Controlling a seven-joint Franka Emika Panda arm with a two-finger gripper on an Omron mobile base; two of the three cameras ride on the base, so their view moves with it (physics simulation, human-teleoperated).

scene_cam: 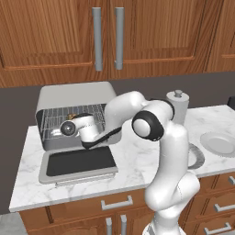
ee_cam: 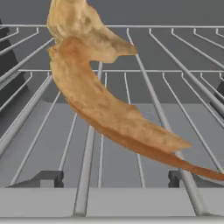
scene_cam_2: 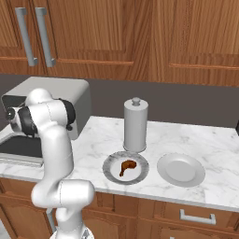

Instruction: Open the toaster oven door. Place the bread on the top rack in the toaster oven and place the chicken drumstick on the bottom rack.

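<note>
Wooden cupboards (scene_cam: 55, 36) with grey handles are seen above a marble surface (scene_cam: 137, 160) against a dark wall. At the left end of that surface a grey toaster oven (scene_cam: 75, 98) is stood with its door (scene_cam: 78, 164) folded down flat towards the front, so the wire racks inside are laid bare. The white arm (scene_cam: 170, 156) is bent over from the right and its hand is reached into the mouth of the oven, level with the top rack (scene_cam: 69, 112). In the hand view the bread (ee_cam: 105, 100), a curved golden-brown piece, is seen lying on the wires of that rack, just ahead of the fingers (ee_cam: 48, 178), whose two dark tips are spread wide apart at either side, well clear of the bread, with nothing gripped between them. In the left base view a small brown patch of the bread can be made out on the rack just above the hand. Further right on the surface a tall grey canister (scene_cam_2: 136, 123) with a knobbed lid is stood upright. In front of it a patterned plate (scene_cam_2: 112, 173) is set near the front edge, and the chicken drumstick (scene_cam_2: 127, 166) is lying on it. Beside that plate, to the right, a plain grey plate (scene_cam_2: 181, 170) is placed.
</note>
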